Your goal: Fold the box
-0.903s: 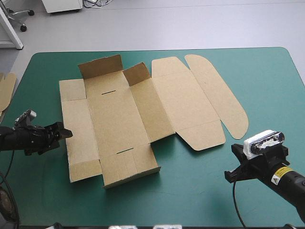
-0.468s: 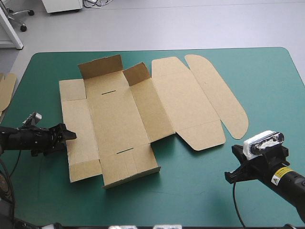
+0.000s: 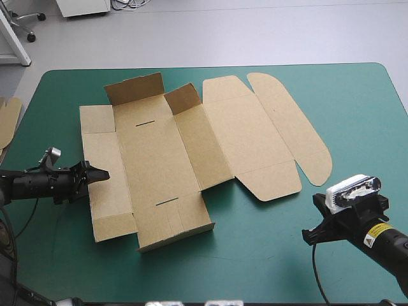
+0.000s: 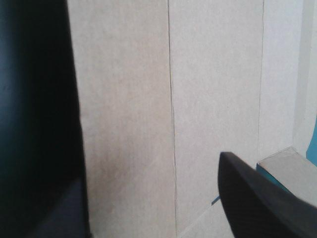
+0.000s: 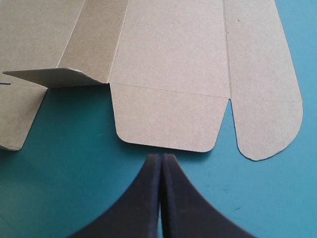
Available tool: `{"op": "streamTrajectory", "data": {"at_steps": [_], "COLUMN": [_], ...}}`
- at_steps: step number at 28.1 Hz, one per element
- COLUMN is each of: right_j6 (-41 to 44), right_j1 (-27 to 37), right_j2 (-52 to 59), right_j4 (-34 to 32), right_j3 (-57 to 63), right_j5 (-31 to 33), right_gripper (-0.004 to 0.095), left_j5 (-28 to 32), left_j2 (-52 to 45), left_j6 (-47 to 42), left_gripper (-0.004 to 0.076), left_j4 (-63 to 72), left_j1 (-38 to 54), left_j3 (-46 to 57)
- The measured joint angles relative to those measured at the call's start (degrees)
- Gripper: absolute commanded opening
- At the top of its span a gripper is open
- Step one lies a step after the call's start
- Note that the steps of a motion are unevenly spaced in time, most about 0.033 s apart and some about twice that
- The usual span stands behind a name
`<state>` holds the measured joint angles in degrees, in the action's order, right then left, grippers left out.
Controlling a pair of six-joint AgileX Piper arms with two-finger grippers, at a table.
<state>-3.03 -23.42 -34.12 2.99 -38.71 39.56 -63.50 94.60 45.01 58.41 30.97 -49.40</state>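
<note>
The brown box (image 3: 172, 153) lies as a flat cut sheet on the teal-green cover, with two short flaps (image 3: 137, 89) raised at its far end. My left gripper (image 3: 99, 173) reaches low over the sheet's left side panel (image 3: 105, 178). In the left wrist view this gripper (image 4: 148, 198) is open, and the brown board (image 4: 148, 99) fills the space between its black fingers (image 4: 252, 198). My right gripper (image 5: 162, 157) is shut and empty. It hovers over bare cover near the table's front right, just short of the lid's rounded flap (image 5: 166, 116).
An edge of more brown board (image 3: 7, 118) shows at the table's left edge. The lid panels (image 3: 280, 127) stretch toward the right. Teal-green cover (image 3: 255, 255) lies open along the front and right of the sheet.
My left gripper has moved right, from beside the sheet's left edge to over its left side panel. The right arm and the box have not moved.
</note>
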Motion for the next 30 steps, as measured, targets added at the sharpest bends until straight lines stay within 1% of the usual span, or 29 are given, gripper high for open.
{"op": "streamTrajectory", "data": {"at_steps": [9, 15, 17, 23, 27, 29, 30], "right_j6": [0.5, 1.7, 1.8, 2.0, 2.1, 2.1, 2.1], "right_j1": [0.0, 0.0, 0.0, 0.0, 0.0, 0.0, 0.0], "right_j2": [0.0, 0.0, 0.0, 0.0, 0.0, 0.0, 0.0], "right_j4": [-0.2, -0.2, -0.2, -0.2, -0.2, -0.2, -0.2], "right_j3": [0.0, 0.0, 0.0, 0.0, 0.0, 0.0, 0.0], "right_j5": [-0.5, -1.3, -1.3, -1.3, -1.3, -1.3, -1.3], "right_gripper": [-0.0034, -0.0034, -0.0034, -0.0034, -0.0034, -0.0034, -0.0034], "left_j5": [-0.9, -0.1, 0.1, 0.3, 0.3, 0.3, 0.3], "left_j2": [0.8, 0.8, 0.8, 0.8, 0.8, 0.8, 0.8], "left_j6": [2.4, 2.9, 2.9, 2.9, 2.9, 3.2, 3.7], "left_gripper": [0.0382, 0.0375, 0.0356, 0.0203, 0.0183, 0.0152, 0.0065], "left_j4": [0.1, 0.0, 0.0, 0.7, 1.6, 2.1, 2.4], "left_j1": [-3.7, -4.7, -4.8, -4.8, -4.8, -4.8, -4.8], "left_j3": [-0.2, -0.2, -0.2, -0.2, -0.2, -0.2, -0.2]}}
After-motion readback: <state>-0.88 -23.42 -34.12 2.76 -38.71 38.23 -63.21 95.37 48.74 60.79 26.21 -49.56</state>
